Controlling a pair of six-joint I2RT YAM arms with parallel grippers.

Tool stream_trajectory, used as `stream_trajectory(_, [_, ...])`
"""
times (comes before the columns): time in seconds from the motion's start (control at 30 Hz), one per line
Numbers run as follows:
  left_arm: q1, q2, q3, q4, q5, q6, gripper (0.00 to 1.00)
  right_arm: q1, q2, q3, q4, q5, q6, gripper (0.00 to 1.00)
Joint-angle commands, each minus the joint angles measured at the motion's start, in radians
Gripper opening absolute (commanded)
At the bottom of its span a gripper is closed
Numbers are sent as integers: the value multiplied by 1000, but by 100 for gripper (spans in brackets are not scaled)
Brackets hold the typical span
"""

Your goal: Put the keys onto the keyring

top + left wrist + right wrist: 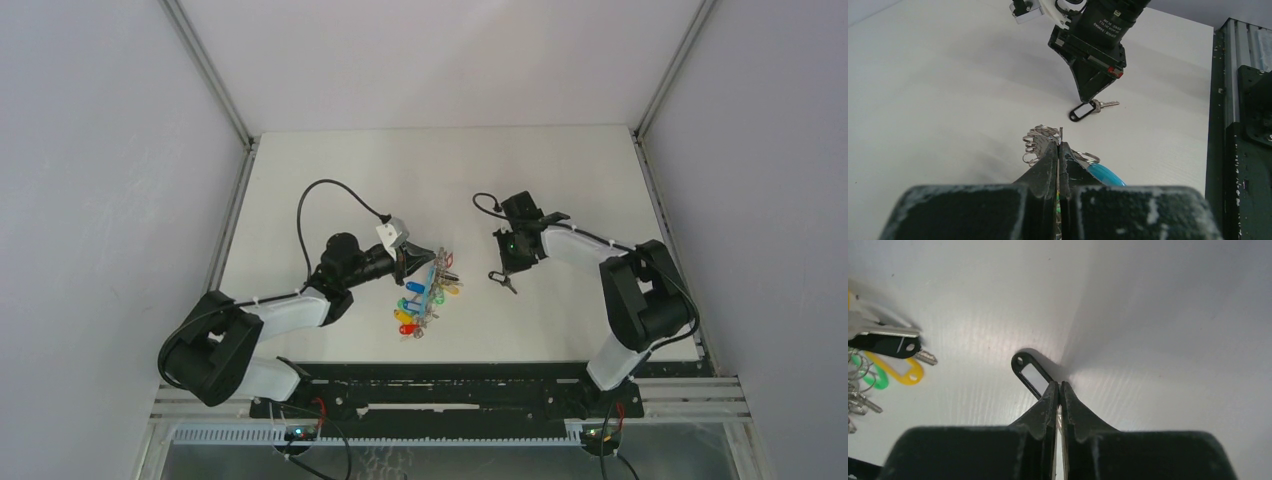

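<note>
My left gripper (418,258) (1060,145) is shut on the thin edge of the keyring (1061,133), held upright. Small silvery rings (1034,142) and a blue tag (1105,175) hang on it. The bunch of coloured keys (424,298) hangs from it above the table. To the right, a lone key with a black tag (503,281) (1082,111) (1029,373) lies on the table. My right gripper (503,270) (1060,385) is down on it, shut on its metal end, with the tag sticking out past the fingertips.
The white table (330,170) has tall walls at the left, back and right. A black rail (450,385) runs along the near edge by the arm bases. Yellow (904,373), green (872,378) and black (887,345) tags show at the left of the right wrist view.
</note>
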Motion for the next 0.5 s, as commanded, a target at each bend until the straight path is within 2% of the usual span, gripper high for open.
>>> stream_trajectory(0.0, [1, -36, 47, 26, 5, 21, 0, 34, -90, 44, -44, 22, -51, 0])
stream_trajectory(0.33, [1, -40, 42, 27, -9, 30, 0, 76, -221, 113, -348, 118, -41, 0])
stream_trajectory(0.47, [1, -43, 41, 27, -6, 30, 0, 81, -206, 152, -481, 138, -34, 0])
